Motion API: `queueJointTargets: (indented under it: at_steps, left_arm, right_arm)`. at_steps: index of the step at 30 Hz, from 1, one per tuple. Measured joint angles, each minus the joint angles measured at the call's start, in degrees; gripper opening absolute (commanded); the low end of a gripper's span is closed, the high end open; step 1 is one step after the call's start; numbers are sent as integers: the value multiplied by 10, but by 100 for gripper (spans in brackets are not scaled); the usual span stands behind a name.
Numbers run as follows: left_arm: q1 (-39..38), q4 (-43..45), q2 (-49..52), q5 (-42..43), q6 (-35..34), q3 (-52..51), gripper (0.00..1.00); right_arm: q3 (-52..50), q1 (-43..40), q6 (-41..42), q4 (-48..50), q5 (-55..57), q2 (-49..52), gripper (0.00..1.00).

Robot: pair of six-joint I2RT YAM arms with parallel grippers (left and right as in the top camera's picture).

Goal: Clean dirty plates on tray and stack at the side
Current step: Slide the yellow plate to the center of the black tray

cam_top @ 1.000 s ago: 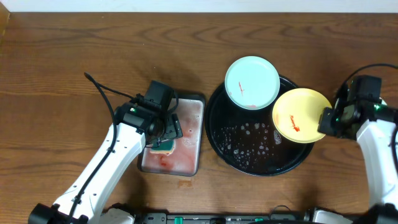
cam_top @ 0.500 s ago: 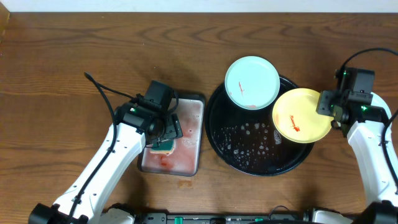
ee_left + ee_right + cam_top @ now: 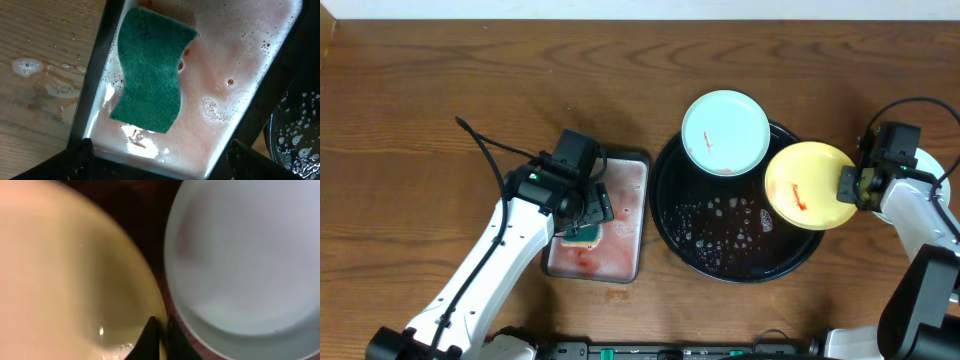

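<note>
The yellow plate (image 3: pixel 805 186) with a red smear hangs over the right rim of the black tray (image 3: pixel 720 250). My right gripper (image 3: pixel 847 186) is shut on its right edge. In the right wrist view the fingers (image 3: pixel 160 335) pinch the yellow plate's rim (image 3: pixel 60 280), with a mint plate (image 3: pixel 240 255) beyond. Another mint plate (image 3: pixel 724 133), with small red marks, rests on the tray's upper left rim. The first mint plate is on the table, partly under my right arm. My left gripper (image 3: pixel 588 212) is open above the silver pan (image 3: pixel 625 215), and its fingers (image 3: pixel 165 167) are spread above the teal sponge (image 3: pixel 150 70).
The silver pan (image 3: pixel 240 75) holds pinkish soapy water and the sponge (image 3: pixel 583 236). The tray floor is wet with droplets. The tray edge shows in the left wrist view (image 3: pixel 295 140). There are wet spots on the brown tabletop (image 3: pixel 45 85) left of the pan.
My right wrist has turned and the yellow plate has shifted slightly right, still in the grip. The left arm and sponge have not moved.
</note>
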Motion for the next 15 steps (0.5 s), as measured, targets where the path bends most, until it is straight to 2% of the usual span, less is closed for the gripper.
queueJointTargets:
  at_steps: [6, 15]
  left_arm:
    - [0, 0, 0, 0, 0, 0, 86]
    - [0, 0, 0, 0, 0, 0, 86]
  right_arm:
    - [0, 0, 7, -37, -35, -23, 1]
    - [0, 10, 41, -170, -116, -147, 1]
